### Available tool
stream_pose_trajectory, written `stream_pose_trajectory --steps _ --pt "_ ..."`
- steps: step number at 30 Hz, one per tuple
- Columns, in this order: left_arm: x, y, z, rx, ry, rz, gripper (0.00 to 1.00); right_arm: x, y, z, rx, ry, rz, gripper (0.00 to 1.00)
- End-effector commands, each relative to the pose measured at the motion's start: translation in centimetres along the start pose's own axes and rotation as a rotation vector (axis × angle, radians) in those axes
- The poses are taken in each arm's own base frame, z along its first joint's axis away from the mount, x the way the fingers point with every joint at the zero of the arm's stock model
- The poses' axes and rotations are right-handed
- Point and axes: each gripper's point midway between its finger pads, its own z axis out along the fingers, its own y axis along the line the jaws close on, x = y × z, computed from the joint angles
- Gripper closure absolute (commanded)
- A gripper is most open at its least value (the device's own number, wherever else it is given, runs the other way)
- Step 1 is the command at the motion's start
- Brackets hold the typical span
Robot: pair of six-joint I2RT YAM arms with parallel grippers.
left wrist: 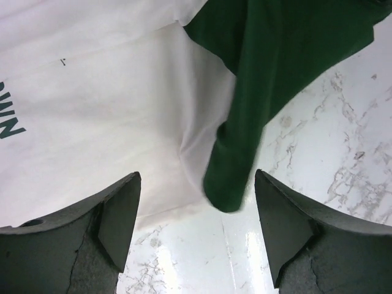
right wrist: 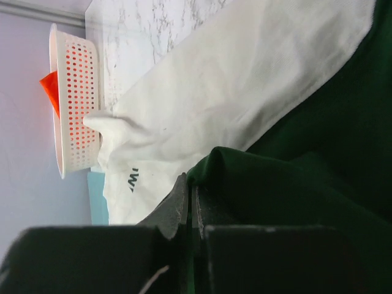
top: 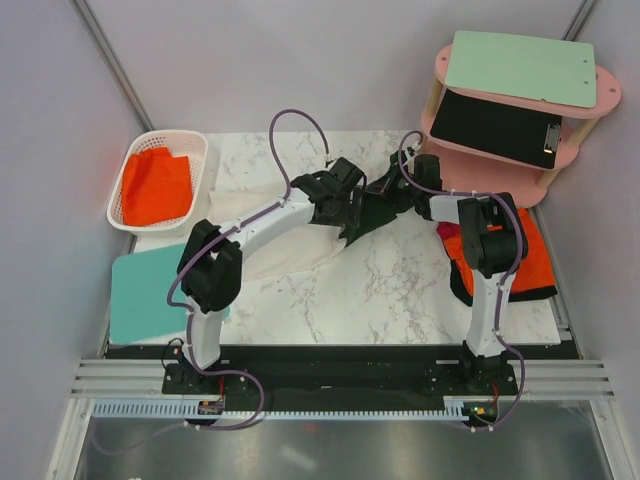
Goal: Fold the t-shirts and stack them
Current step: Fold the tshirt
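Fingers (left wrist: 119, 214) of the left gripper (left wrist: 197, 179) are spread wide over the cream shirt (left wrist: 92, 122). The shirt's green part (left wrist: 275, 55), at its three o'clock edge, is pinched tight by the right gripper (right wrist: 191, 190). An orange cloth (top: 155, 185) is held in the white basket (top: 192, 143) at ten o'clock.

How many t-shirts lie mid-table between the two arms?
1. The cream-white t-shirt lies under the left arm; its dark green part is pinched by the right gripper. More could be hidden beneath.
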Motion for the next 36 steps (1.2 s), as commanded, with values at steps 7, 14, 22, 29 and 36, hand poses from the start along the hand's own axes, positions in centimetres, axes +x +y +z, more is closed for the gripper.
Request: stream_pose_trajectory --steps 7,14,22,29,36 --pt "0.0 -1.6 3.3 0.027 0.039 0.013 0.18 -2.7 1.2 3.1 -0.034 -0.082 -0.049 0.86" --pt "1.8 -0.1 6.6 -0.028 0.111 0.004 0.19 -4.0 5.6 -2.2 -0.033 -0.140 -0.172 0.61" --pt "2.4 0.7 7.6 -0.046 0.133 -0.002 0.19 -4.1 3.3 -8.1 0.128 -0.124 -0.145 0.48" --pt "2.7 1.0 8.0 -0.053 0.143 -0.004 0.19 -1.0 -1.7 -8.6 0.185 0.000 -0.022 0.40" --pt "3.4 1.0 8.3 -0.049 0.164 -0.009 0.19 1.3 -3.6 -8.7 0.221 0.067 -0.003 0.40"
